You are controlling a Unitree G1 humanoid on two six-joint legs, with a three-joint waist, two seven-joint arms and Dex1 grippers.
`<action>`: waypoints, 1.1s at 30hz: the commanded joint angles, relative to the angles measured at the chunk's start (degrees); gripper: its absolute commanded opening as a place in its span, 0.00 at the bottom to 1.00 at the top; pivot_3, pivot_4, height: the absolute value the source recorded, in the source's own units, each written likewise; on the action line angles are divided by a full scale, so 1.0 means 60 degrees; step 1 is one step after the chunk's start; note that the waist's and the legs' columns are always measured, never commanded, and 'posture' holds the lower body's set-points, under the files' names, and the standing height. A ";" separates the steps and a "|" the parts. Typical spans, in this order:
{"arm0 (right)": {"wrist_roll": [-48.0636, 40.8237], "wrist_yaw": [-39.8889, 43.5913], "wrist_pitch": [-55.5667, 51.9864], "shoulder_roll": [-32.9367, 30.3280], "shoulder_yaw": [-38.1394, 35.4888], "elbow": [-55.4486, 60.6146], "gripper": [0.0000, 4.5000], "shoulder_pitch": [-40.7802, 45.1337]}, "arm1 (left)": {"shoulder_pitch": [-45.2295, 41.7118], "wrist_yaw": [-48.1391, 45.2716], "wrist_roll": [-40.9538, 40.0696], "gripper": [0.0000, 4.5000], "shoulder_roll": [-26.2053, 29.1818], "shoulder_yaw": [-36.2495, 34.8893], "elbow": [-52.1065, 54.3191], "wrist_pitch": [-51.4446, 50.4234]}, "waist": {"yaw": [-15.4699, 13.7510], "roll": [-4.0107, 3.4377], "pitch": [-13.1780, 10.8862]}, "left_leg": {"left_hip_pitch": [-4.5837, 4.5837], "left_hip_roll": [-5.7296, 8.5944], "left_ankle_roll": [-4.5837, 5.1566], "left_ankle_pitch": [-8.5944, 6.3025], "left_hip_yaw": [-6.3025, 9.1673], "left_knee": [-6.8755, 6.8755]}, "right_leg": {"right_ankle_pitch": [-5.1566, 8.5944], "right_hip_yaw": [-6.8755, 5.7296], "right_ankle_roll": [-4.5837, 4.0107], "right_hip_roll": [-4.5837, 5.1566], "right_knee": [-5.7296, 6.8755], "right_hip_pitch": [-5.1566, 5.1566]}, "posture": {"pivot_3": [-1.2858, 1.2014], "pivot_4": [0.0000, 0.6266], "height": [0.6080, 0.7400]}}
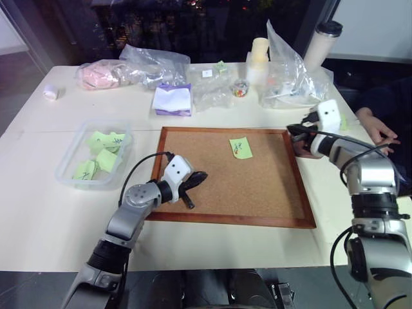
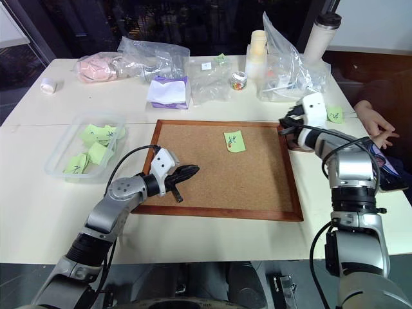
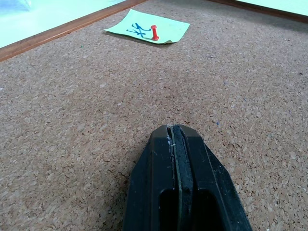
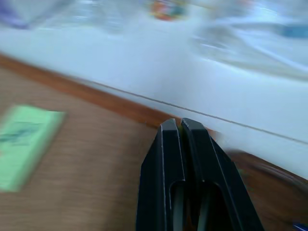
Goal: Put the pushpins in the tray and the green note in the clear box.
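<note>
**One green note pinned on the corkboard, both grippers closed, the left one empty**

A green note (image 1: 241, 148) lies on the corkboard (image 1: 257, 199), near its far edge, and a red pushpin (image 3: 154, 32) stands in it. The clear box (image 1: 67, 168) sits on the white table (image 1: 38, 212), just beside the left side of the corkboard, and some other green notes lie inside it.

The left gripper (image 1: 196, 177) is over the near left part of the corkboard, well apart from the pinned note. Its fingers are pressed together and hold nothing.

The right gripper (image 1: 295, 131) is at the far right corner of the corkboard, above the frame. Its fingers are also pressed together, with nothing visible between them. A dark brown tray (image 2: 293, 144) is partly hidden just behind this gripper. A person's hand (image 1: 376, 129) rests at the right edge of the table.
</note>
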State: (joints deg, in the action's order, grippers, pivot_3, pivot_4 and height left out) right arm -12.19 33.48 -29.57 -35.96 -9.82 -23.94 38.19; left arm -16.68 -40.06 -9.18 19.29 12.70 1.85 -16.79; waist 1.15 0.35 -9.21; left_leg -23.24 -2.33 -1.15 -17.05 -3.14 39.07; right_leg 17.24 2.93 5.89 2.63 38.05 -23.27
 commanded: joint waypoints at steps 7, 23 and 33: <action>0.0196 -0.0457 0.1631 -0.0094 -0.0317 -0.2334 0.01 0.0561 | 0.0239 -0.0091 0.0197 0.00 0.0166 0.0161 -0.0300 -0.0208 | 0.0003 0.0000 0.0000 | 0.0000 -0.0001 -0.0001 0.0000 -0.0002 0.0000 | 0.0000 0.0001 0.0000 0.0001 -0.0001 0.0002 | 0.52 0.24 1.00; 0.0204 -0.0281 0.1953 -0.0151 -0.0212 -0.2404 0.99 0.0707 | 0.0333 -0.0049 0.0182 0.00 0.0240 0.0115 -0.0172 -0.0228 | 0.0025 -0.0001 0.0000 | 0.0003 -0.0007 -0.0001 0.0001 -0.0003 0.0000 | 0.0000 0.0003 0.0000 -0.0001 0.0000 0.0004 | 0.52 0.24 1.00; -0.0288 0.0372 0.0383 0.0317 0.0296 0.1514 0.99 -0.0102 | 0.0673 -0.0139 0.0157 0.00 0.0493 0.0082 0.0015 -0.0275 | 0.0047 -0.0002 0.0001 | 0.0003 -0.0027 -0.0001 0.0000 0.0001 -0.0005 | 0.0000 0.0002 0.0000 -0.0006 -0.0001 0.0002 | 0.52 0.24 1.00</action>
State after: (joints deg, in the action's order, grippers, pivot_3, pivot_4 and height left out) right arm -12.02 34.65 -25.87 -34.76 -8.99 -20.83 37.93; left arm -15.04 -40.45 -9.33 21.04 12.60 3.58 -16.74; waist 1.43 0.34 -9.20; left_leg -23.22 -2.52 -1.15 -17.05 -3.13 39.03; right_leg 17.24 2.95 5.88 2.59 38.05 -23.26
